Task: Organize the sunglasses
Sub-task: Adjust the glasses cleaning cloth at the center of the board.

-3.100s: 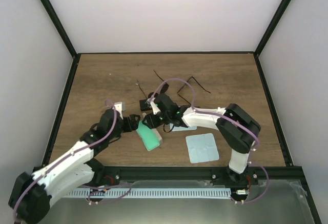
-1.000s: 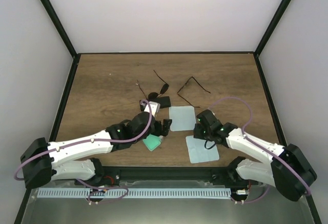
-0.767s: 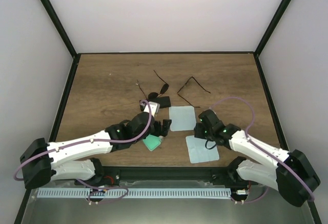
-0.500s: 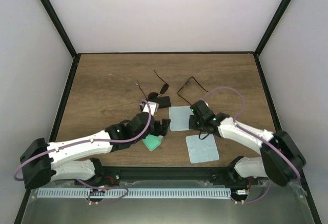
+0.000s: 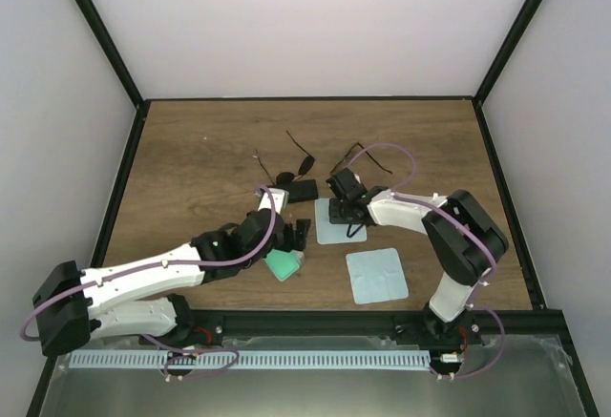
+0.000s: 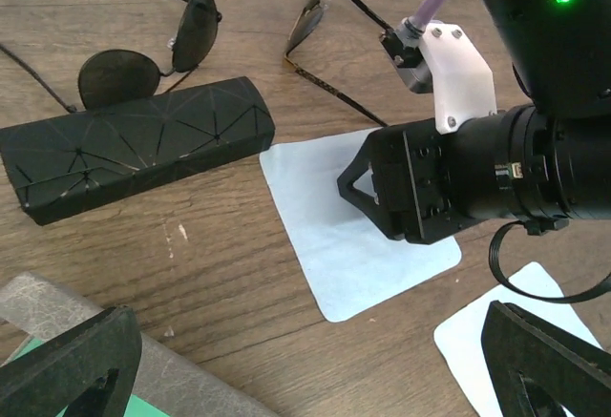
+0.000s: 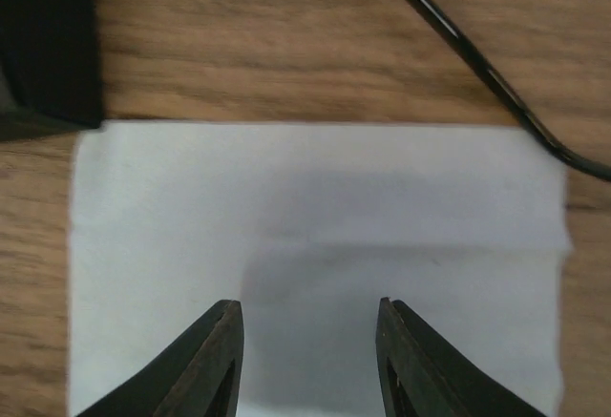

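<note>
Care matters: our right hand [image 7: 307,345] hangs half-open, empty, over the pale blue square cloth [image 7: 315,198]. We judge it best to lower squarely and pinch cloth only, sparing the thin dark wire-framed round sunglasses [image 5: 305,162] lying upper-middle on the wooden counter [image 5: 191,150]. Our left hand [image 5: 298,234] gapes wide.

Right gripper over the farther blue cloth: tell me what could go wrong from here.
1. The right gripper points open-jawed at the flat cloth; a descent may pinch only a fold or scrape the table.
2. A sunglasses arm runs close by the cloth's far edge; pulling the cloth could snag and drag that pair.
</note>
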Controlling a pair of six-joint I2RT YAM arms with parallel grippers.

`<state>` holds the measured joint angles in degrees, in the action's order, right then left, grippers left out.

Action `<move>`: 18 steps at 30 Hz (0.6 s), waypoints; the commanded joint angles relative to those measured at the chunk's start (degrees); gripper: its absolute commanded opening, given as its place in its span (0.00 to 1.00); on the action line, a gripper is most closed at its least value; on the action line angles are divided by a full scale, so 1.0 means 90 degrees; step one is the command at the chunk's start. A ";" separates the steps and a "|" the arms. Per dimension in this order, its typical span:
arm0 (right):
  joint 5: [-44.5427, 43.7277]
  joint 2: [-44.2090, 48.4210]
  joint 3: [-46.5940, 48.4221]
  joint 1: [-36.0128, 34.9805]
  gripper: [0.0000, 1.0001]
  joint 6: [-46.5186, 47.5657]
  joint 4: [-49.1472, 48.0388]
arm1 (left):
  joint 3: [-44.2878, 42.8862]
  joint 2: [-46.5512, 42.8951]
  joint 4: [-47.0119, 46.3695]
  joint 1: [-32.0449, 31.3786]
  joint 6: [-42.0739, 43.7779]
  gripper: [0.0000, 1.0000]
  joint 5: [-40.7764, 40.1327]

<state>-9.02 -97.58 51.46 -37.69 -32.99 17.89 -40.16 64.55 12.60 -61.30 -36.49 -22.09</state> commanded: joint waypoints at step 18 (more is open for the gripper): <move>0.0371 0.1138 -0.1099 -0.0204 0.46 -0.0148 -0.0417 | -0.0039 0.0464 0.0191 0.0521 -0.0167 1.00 -0.0244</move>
<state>-3.99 -90.45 42.59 -39.07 -33.50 11.53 -40.16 67.75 14.81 -56.99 -37.47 -24.95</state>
